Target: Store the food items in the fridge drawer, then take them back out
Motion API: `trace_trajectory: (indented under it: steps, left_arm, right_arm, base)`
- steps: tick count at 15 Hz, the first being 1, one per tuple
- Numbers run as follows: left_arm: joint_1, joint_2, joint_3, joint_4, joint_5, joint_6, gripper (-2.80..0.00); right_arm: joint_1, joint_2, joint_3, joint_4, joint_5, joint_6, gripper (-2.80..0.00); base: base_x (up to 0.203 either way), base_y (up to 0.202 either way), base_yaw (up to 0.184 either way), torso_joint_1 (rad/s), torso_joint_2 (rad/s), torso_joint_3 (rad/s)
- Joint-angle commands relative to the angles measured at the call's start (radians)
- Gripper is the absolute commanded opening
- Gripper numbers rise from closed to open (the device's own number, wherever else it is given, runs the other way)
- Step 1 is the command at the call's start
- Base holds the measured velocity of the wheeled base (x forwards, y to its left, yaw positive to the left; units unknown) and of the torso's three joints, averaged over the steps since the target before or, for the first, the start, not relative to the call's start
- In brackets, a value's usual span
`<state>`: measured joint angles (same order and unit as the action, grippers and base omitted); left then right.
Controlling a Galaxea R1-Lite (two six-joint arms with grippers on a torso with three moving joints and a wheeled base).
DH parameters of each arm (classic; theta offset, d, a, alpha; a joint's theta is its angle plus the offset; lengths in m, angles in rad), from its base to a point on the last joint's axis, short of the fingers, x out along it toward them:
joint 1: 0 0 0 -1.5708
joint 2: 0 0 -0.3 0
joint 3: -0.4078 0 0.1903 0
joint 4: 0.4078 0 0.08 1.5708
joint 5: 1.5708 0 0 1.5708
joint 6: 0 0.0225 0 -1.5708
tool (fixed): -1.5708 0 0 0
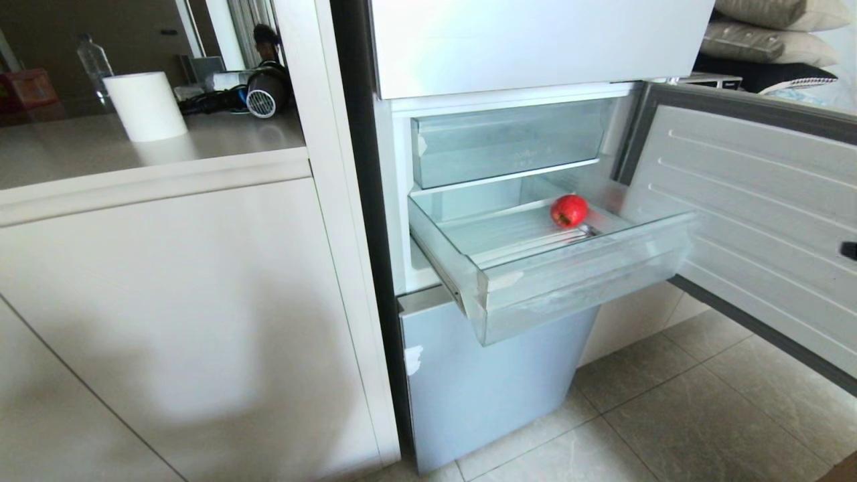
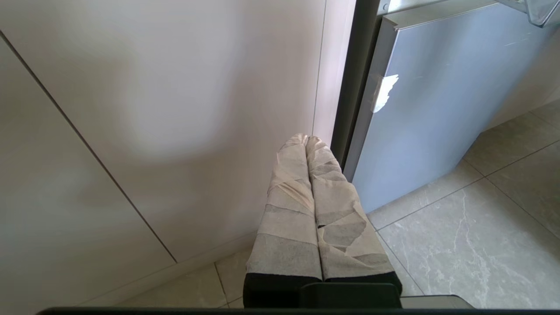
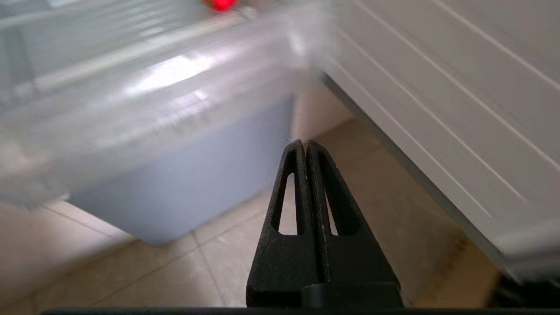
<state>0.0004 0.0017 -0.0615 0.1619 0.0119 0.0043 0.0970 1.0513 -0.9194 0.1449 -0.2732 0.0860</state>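
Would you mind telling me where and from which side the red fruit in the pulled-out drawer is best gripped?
Grip the red fruit across its widest part, coming down from above. It sits alone on the ribbed floor of the fridge drawer, whose tall front wall blocks a level approach, while the top stands open. Its round, glossy skin may slip, so the fingers should close around the middle.

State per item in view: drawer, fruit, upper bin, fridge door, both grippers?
fridge drawer: pulled out, open
red fruit: resting inside the drawer, not held
upper bin: pushed in
fridge door: swung open
lower door panel: closed
left gripper: shut, empty
right gripper: shut, empty, below the drawer front
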Motion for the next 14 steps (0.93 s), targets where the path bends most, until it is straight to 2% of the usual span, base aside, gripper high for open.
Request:
trace_trajectory:
  steps: [1,6,9,10,14]
  left_arm:
    - [0.000,0.001,0.000,0.001,0.000,0.000,-2.80]
    - [0.000,0.000,0.000,0.001,0.000,0.000,-2.80]
    - [0.000,0.000,0.000,0.001,0.000,0.000,-2.80]
    - [0.000,0.000,0.000,0.001,0.000,0.000,-2.80]
    - [0.000,0.000,0.000,0.001,0.000,0.000,-2.80]
  right_arm:
    - [-0.004,-0.328,0.111,0.077,-0.050,0.000,-2.80]
    - [-0.015,-0.694,0.255,0.340,-0.148,-0.002,-2.80]
    - [-0.024,-0.755,0.371,0.404,-0.380,0.001,-2.80]
    - [-0.048,-0.759,0.403,0.407,-0.401,0.005,-2.80]
    - [-0.265,-0.765,0.512,0.405,-0.413,0.010,-2.80]
  base:
    - [0.000,0.000,0.000,0.000,0.00,0.000]
    - [0.000,0.000,0.000,0.000,0.00,0.000]
    - [0.000,0.000,0.000,0.000,0.00,0.000]
    - [0.000,0.000,0.000,0.000,0.00,0.000]
    - [0.000,0.000,0.000,0.000,0.00,0.000]
